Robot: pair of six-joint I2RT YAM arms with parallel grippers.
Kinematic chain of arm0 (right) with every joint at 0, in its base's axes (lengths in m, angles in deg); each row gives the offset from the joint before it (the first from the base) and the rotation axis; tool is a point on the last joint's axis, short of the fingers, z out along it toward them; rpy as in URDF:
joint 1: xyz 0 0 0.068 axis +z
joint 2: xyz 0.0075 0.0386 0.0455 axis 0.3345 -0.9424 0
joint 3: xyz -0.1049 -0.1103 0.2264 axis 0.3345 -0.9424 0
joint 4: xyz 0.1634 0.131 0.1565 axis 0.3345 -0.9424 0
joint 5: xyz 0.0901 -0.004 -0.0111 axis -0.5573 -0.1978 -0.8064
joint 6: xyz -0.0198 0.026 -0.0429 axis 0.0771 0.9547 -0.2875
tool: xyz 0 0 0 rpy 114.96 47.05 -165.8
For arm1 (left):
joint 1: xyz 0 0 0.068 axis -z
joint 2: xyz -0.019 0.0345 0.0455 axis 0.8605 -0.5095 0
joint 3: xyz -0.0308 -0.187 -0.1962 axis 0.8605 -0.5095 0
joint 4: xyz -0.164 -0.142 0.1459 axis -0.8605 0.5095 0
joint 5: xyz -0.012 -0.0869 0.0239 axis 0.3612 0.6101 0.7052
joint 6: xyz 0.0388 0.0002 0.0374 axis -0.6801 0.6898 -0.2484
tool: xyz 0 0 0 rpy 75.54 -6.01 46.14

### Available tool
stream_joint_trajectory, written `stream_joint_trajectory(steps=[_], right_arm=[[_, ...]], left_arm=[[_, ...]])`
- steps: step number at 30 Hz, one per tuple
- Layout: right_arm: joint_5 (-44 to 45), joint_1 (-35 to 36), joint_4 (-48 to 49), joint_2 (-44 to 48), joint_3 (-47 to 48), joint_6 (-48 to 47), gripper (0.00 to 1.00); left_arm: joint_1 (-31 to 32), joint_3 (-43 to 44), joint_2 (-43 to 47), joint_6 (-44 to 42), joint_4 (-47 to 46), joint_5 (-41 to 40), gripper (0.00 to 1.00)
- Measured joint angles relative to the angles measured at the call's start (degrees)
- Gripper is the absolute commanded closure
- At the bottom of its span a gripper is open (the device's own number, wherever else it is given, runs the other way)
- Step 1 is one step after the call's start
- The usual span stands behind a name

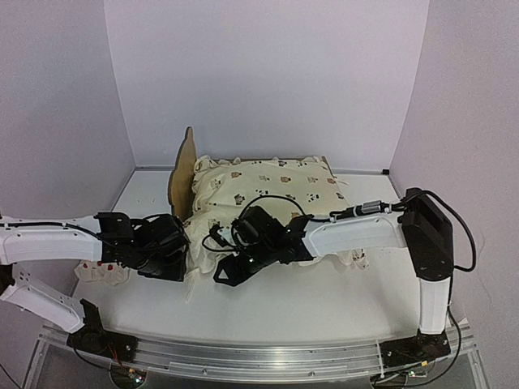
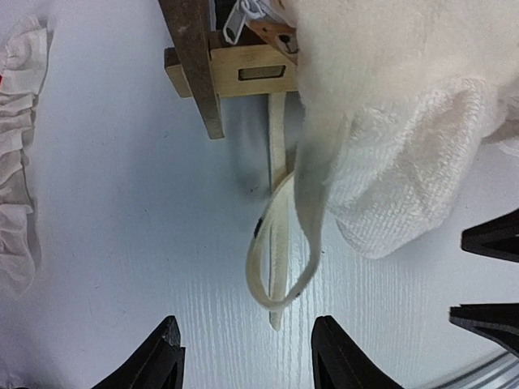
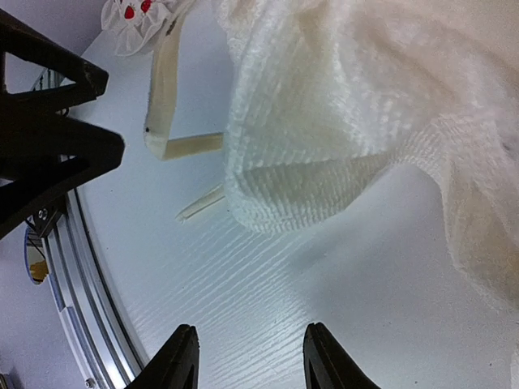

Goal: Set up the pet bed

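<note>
The pet bed stands at the back left; its plywood headboard rises on edge, and a wooden leg and rail show in the left wrist view. A cream cushion printed with bears lies over the bed, its white underside hanging off the near corner. A cream tie strap loops down from the cushion onto the table. My left gripper is open just short of that loop, nothing between its fingers. My right gripper is open over bare table below the cushion's corner. In the top view, left gripper and right gripper sit close together.
A small white pillow with red spots lies by the left arm, its ruffle at the left wrist view's edge. A metal rail runs along the table's near edge. White walls enclose the table on three sides.
</note>
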Motion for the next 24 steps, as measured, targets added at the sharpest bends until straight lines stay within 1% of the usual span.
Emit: stream_joint_trajectory(steps=[5, 8, 10, 14, 18, 24], right_arm=[[2.8, 1.1, 0.2, -2.8, 2.3, 0.4, 0.57], [4.2, 1.4, 0.9, -4.7, 2.9, 1.1, 0.58], [4.7, 1.7, 1.4, -5.7, 3.0, 1.6, 0.58], [5.7, 2.5, 5.5, -6.3, 0.9, 3.0, 0.58], [6.6, 4.6, 9.7, -6.3, -1.9, 4.0, 0.58], [10.2, 8.4, 13.9, -6.4, -2.8, 5.4, 0.55]], left_arm=[[0.5, -2.7, 3.8, 0.5, 0.1, 4.6, 0.48], [1.2, -4.6, 3.9, 1.0, 0.1, 6.4, 0.48], [1.5, -5.7, 3.9, 1.7, -0.4, 6.9, 0.50], [1.6, -7.7, 3.5, 2.5, -3.3, 5.8, 0.56], [1.6, -8.1, 0.7, 2.4, -7.3, 3.7, 0.57], [1.6, -8.2, -1.7, 2.5, -11.9, 0.4, 0.63]])
